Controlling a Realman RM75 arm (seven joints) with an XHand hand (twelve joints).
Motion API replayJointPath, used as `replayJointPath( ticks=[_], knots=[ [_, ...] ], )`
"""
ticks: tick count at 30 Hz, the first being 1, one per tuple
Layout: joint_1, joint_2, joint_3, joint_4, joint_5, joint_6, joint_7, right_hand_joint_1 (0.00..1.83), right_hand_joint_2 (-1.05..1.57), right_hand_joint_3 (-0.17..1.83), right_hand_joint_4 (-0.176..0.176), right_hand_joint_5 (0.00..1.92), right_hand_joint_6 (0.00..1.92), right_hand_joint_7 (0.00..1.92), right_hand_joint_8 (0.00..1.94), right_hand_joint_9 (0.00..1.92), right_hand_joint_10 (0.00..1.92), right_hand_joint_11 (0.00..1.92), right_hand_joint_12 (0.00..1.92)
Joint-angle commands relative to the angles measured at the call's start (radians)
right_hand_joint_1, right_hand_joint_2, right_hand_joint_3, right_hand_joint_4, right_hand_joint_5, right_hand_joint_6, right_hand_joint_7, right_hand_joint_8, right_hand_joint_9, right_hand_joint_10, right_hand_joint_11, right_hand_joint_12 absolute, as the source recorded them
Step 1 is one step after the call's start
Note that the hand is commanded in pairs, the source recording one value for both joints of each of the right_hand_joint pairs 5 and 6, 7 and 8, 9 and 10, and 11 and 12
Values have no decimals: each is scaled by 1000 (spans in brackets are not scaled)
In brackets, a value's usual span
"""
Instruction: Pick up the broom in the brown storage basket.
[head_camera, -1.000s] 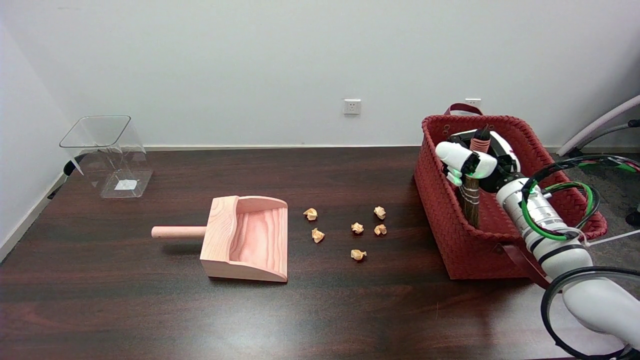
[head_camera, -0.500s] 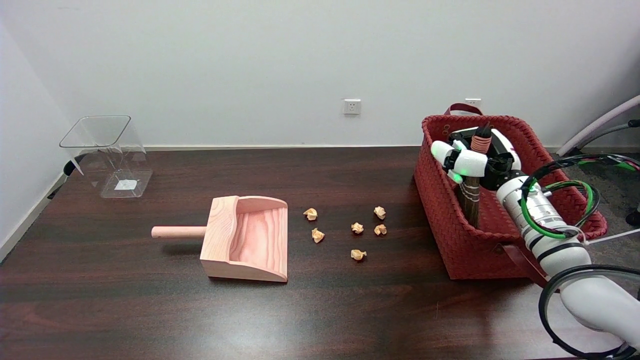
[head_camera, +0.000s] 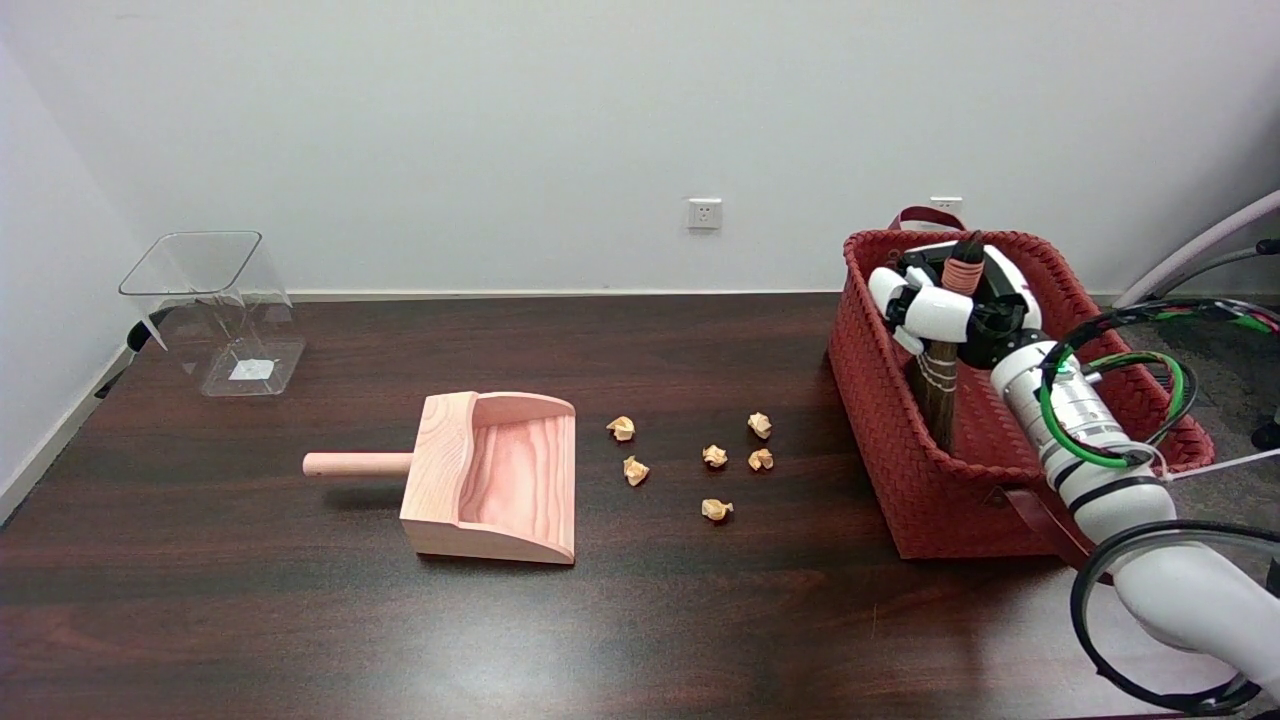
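At the far left, near the wall, a clear plastic bin (head_camera: 212, 312) with thin, glossy walls and a squared rim stands upright on the dark wood-grain table (head_camera: 250, 620); a small white label shows through its base. Toward the centre lies a pale wooden dustpan (head_camera: 492, 476), box-shaped with a curved back wall, visible grain and a round dowel handle pointing left. Just right of its open mouth, six small crumpled paper balls (head_camera: 714, 456), tan and creased, are scattered in a loose cluster, none touching another. On the white wall behind, a white socket plate (head_camera: 704, 213) is mounted above the table line.

At the right stands the brown storage basket (head_camera: 900, 480), rectangular, of reddish-brown woven strips with a ribbed texture and flat strap handles at its near and far ends. Inside it, against the left wall, the broom (head_camera: 940, 395) stands nearly upright: a dark, coarse bristle bundle bound with pale cord, its lower end hidden behind the basket wall, with a coral ribbed collar and dark tip rising level with the far rim. The right hand (head_camera: 950, 305), smooth white shells over black parts, is inside the basket with its fingers wrapped around the broom's upper shaft just below the collar, clamped on it. Its white arm, looped with black and green cables, reaches in from the lower right.
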Motion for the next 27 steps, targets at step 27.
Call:
replayJointPath(
  ticks=[27],
  knots=[
    [222,147,273,-138,251,-257,-366,1365,810,1030,0,1920,1920,1920,1920,1920,1920,1920,1920]
  ],
)
